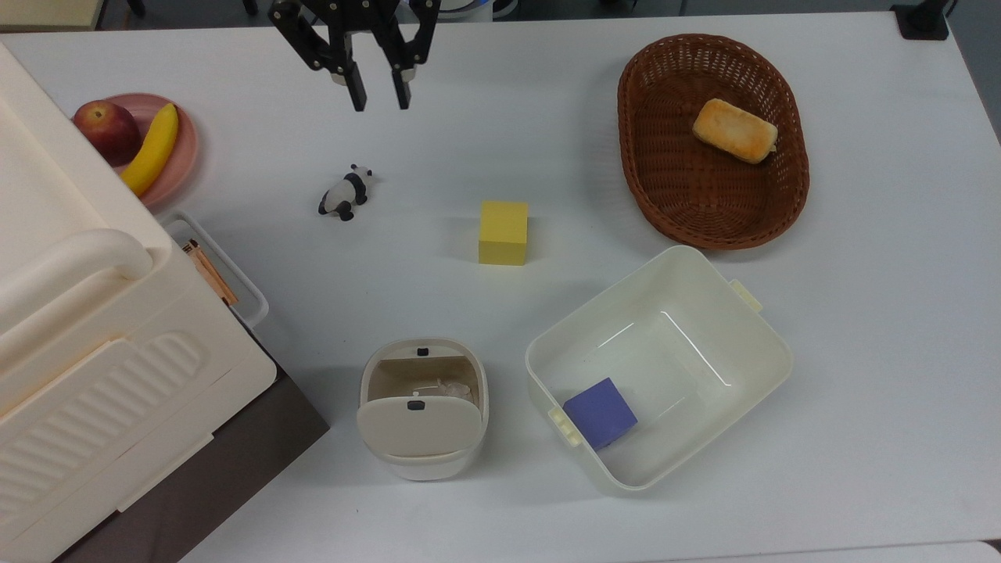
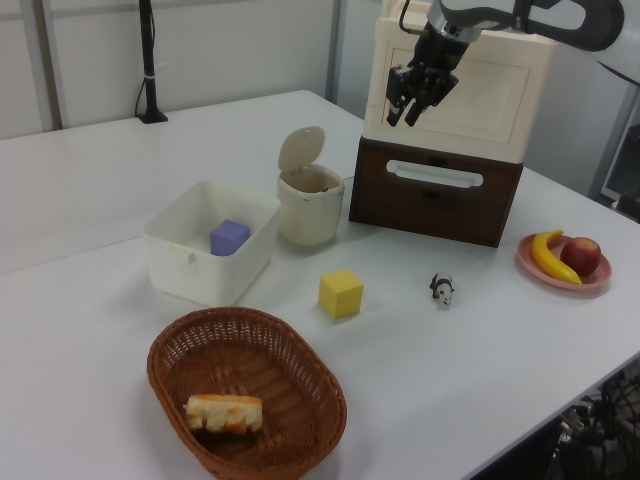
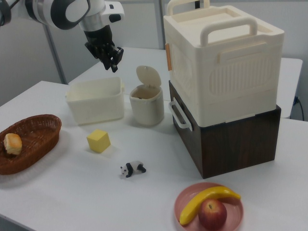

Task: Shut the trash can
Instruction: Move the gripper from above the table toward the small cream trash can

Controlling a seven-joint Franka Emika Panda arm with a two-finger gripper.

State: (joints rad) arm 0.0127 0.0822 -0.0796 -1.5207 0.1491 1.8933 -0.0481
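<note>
Now, reading the top view from its left edge across, with the trash can (image 1: 423,407) as the landmark: the big cream ribbed box (image 1: 86,344) on its dark base stands just to the can's left, and the pink plate (image 1: 184,148) with apple and banana lies well beyond that, toward the top view's upper left. The panda figure (image 1: 344,195) sits up-screen of the can, and the gripper (image 1: 379,94) hangs further up-screen again, well apart from the can, its jaws a little apart and holding nothing. It looks to be high in the air in the left view, probably so it can travel over the clutter before coming down on the lid.

The can itself stands upright on the worktop (image 1: 860,352), long axis vertical. Its beige-grey lid (image 1: 418,426) is swung up, nearly vertical in the left view, hinged on the side down-screen in the top view, so the mouth opens up-screen, toward the gripper. The lid's inner face and black button therefore face the arm, which I judge suits a push from above and behind the lid's free edge.

Right of the can, just beside it, is the white tub (image 1: 770,344) holding a purple block (image 1: 600,413). The yellow cube (image 1: 503,232) lies up-screen and right, and the wicker basket (image 1: 649,94) with bread sits farthest right.
</note>
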